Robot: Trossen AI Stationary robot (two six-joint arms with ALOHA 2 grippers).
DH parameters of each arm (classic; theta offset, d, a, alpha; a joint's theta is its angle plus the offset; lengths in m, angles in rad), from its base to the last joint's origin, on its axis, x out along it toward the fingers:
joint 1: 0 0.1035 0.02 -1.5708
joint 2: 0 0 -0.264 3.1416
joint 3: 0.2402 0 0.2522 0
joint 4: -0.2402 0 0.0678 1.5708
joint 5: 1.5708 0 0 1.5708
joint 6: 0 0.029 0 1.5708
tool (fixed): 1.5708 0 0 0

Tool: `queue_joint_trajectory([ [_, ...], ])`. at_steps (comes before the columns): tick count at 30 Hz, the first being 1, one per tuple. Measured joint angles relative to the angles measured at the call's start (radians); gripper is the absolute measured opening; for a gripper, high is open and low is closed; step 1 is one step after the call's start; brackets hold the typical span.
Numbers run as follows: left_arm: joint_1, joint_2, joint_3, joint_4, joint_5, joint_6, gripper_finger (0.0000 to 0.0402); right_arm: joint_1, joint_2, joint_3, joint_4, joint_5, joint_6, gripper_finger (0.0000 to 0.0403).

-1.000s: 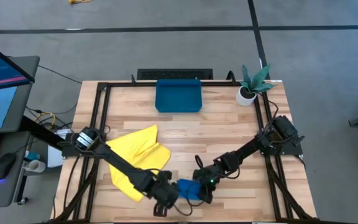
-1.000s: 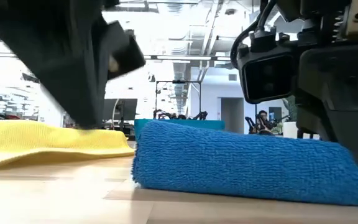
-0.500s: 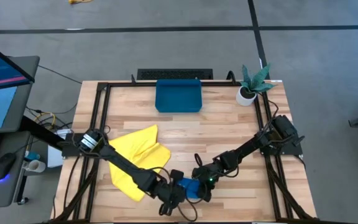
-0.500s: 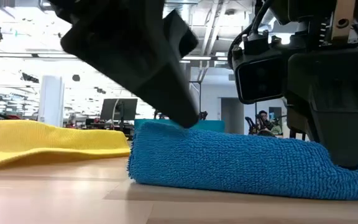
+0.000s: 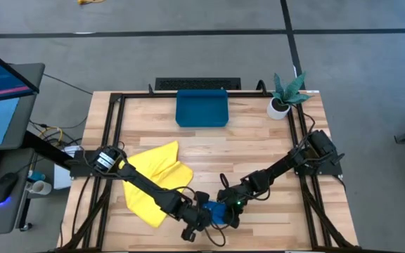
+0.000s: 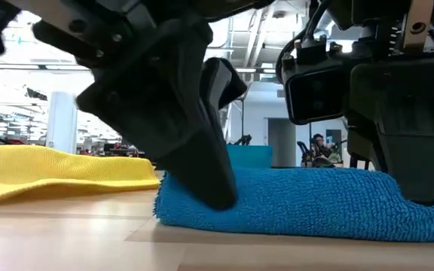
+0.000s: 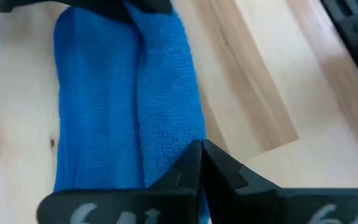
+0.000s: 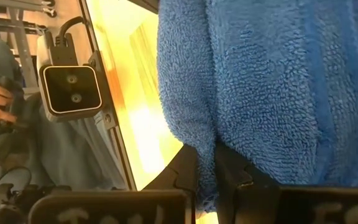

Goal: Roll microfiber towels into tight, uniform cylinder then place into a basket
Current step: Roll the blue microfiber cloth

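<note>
Both end effectors meet at the near edge of the wooden surface (image 5: 252, 151), on a rolled blue towel (image 6: 300, 203) that lies flat on the wood. The left end effector (image 5: 201, 213) presses down on the roll's left end; in the left wrist view its two fingers (image 7: 219, 167) are drawn together to a thin gap, with the end of the blue roll right at their tips, so it is clenched on the towel's edge. The right end effector (image 5: 229, 211) sits at the roll's other end, just beside the left one; in the right wrist view its fingers (image 8: 236, 171) are pinched close with a fold of blue cloth caught between them, so it too is grasping the towel. In the low view both dark fingers dig into the top of the roll, which stays about level between them.

Just beyond the left end effector, to its left, the yellow towel (image 5: 153, 179) lies loosely spread and creased, partly under the left arm. Well beyond both end effectors, at the far middle of the surface, the dark blue basket (image 5: 202, 108) holds no towel. Far off to the right of the right end effector, at the far corner, stands a small white pot with a green plant (image 5: 285, 94).
</note>
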Motion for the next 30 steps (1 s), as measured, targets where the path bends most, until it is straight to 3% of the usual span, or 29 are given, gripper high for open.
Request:
queue_joint_trajectory([
  [15,-0.045,-0.007,0.038,0.006,-0.185,0.085,0.0,0.003,0.0,0.0,-0.002,0.001,-0.006,0.0042],
  [30,0.029,0.041,0.041,-0.057,-0.044,0.01,0.0,0.003,0.0,0.0,-0.001,-0.002,-0.003,0.0042],
])
